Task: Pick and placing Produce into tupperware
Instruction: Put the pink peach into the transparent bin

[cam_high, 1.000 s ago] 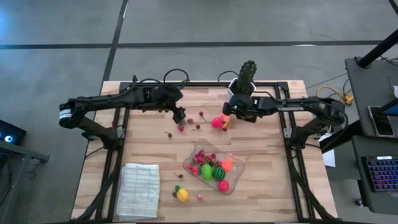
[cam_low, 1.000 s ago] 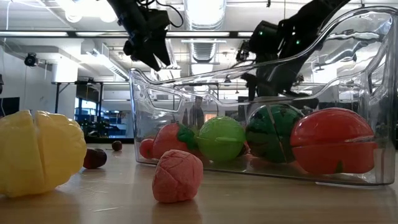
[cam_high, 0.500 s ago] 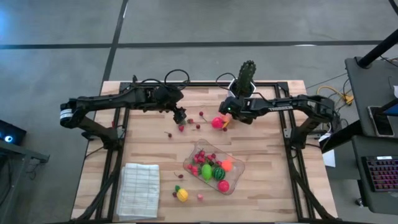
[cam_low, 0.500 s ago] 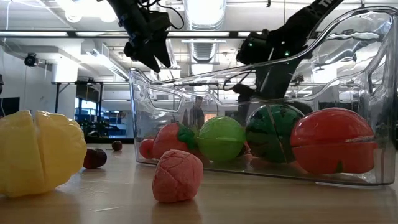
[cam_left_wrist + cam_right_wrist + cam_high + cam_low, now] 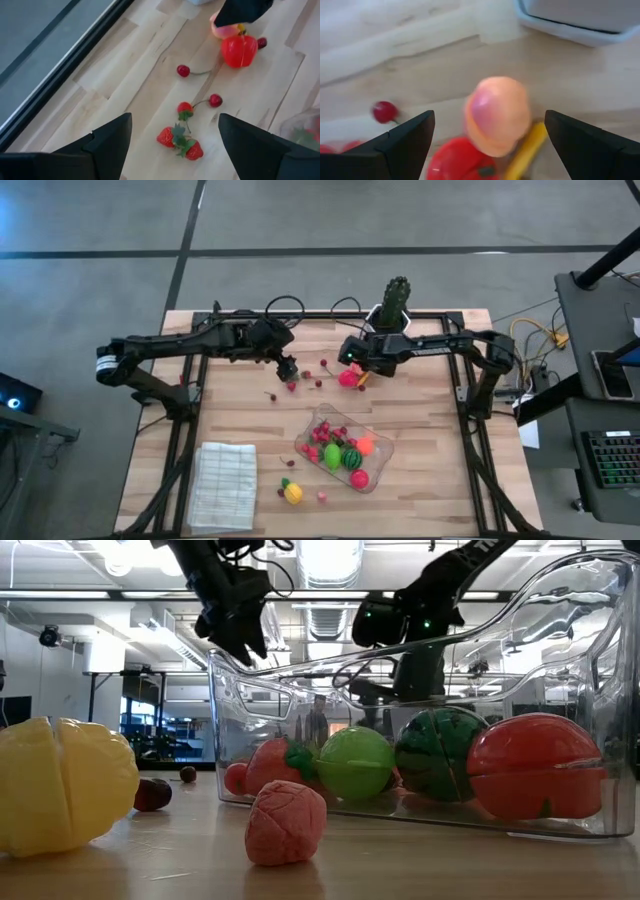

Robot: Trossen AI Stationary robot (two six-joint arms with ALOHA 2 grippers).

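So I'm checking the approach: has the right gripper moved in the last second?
Yes. In the high view the right gripper, jaws open, has slid along the table away from the cactus pot, towards the left arm's side.

A pale wooden worktop [image 5: 240, 410] of jointed planks, edged by a black metal frame [image 5: 470, 430], stands on a grey concrete floor [image 5: 90, 240] crossed by dark lines [image 5: 300, 251]. At one side sits a dark desk [image 5: 600, 330] with a keyboard [image 5: 612, 458], and yellow cables [image 5: 535, 332] trail near it. Seen level across the worktop, the room behind is wide and industrial: a white ceiling with ducts [image 5: 330, 615], bright strip lights [image 5: 330, 555], and dark windows [image 5: 150, 725] far off
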